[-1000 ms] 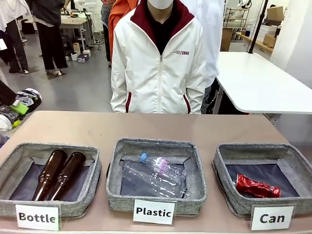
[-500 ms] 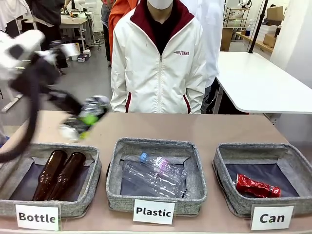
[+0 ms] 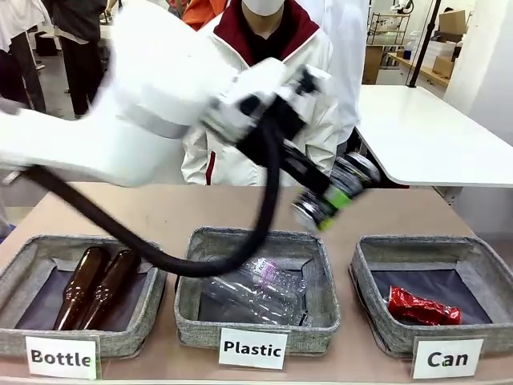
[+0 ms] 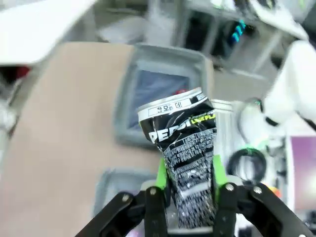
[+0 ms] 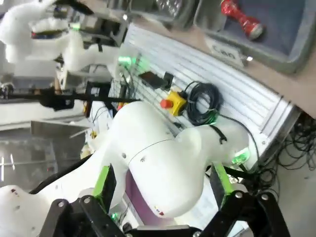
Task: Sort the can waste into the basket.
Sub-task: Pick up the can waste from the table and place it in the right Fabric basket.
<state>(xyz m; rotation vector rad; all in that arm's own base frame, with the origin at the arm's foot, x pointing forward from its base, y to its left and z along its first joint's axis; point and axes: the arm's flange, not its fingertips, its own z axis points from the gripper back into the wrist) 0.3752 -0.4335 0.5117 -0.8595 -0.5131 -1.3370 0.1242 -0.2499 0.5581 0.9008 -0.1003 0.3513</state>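
**Black can riding toward the "Can" basket in the left gripper**

You are watching the left gripper (image 3: 337, 198) carrying the black can (image 3: 335, 192) in the air above the table's far-right part, between the "Plastic" basket (image 3: 256, 317) and the "Can" basket (image 3: 377, 317). In the left wrist view the green pads (image 4: 161, 174) are pressing on both flanks of the black can (image 4: 185, 153) near its lower end, jaws clamped on it, its silver rim pointing away from the wrist toward the grey basket below.

The red can (image 3: 423, 308) is lying inside the "Can" basket, toward its front side.

Judge the black can as light, thin-walled and already crumpled: it is likely giving under pressure rather than resisting, and its printed skin is probably slick. A hold across the dented waist looks the safest, since the creases are offering the pads some purchase.

The right gripper (image 5: 163, 197) is pointing at the robot's own base, its jaws standing wide apart and holding nothing.
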